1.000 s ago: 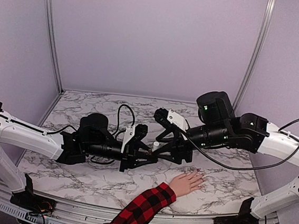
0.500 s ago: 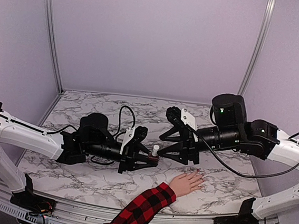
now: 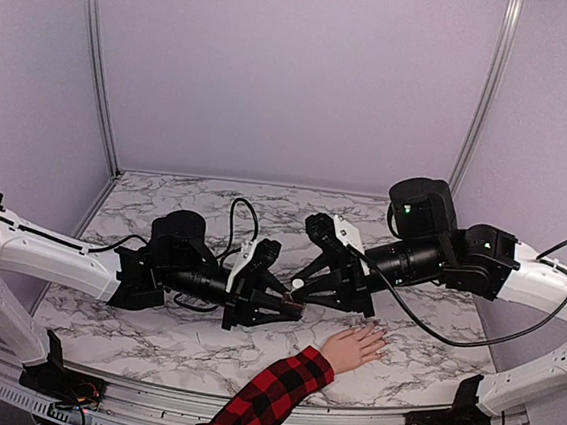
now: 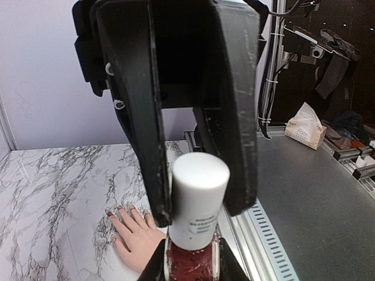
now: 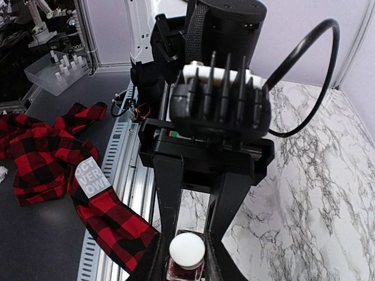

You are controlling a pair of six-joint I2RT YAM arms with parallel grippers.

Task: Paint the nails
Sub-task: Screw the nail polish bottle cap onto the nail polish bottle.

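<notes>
A small dark-red polish bottle (image 4: pixel 190 264) is held off the table between the arms, my left gripper (image 4: pixel 191 270) shut on its glass body. Its white cap (image 4: pixel 199 199) points at my right gripper (image 5: pixel 186 264), whose fingers (image 4: pixel 234 123) press against both sides of the cap. From above, the two grippers meet at the bottle (image 3: pixel 294 294). The pale hand (image 3: pixel 356 346) in a red-and-black plaid sleeve (image 3: pixel 266 397) lies flat on the marble just below and right of them. In the left wrist view several of its nails (image 4: pixel 120 207) show red tips.
The marble table (image 3: pixel 152 330) is enclosed by lilac walls and ends in a slotted metal rail (image 5: pixel 117 175) at the near edge. Beyond the rail lie plaid cloth (image 5: pixel 35 152), a clear tray of white pieces (image 5: pixel 55 70) and a tissue pack (image 4: pixel 304 126).
My right gripper drew back to the right, then returned to the left and closed onto the bottle's cap. The left gripper kept the bottle almost still.
</notes>
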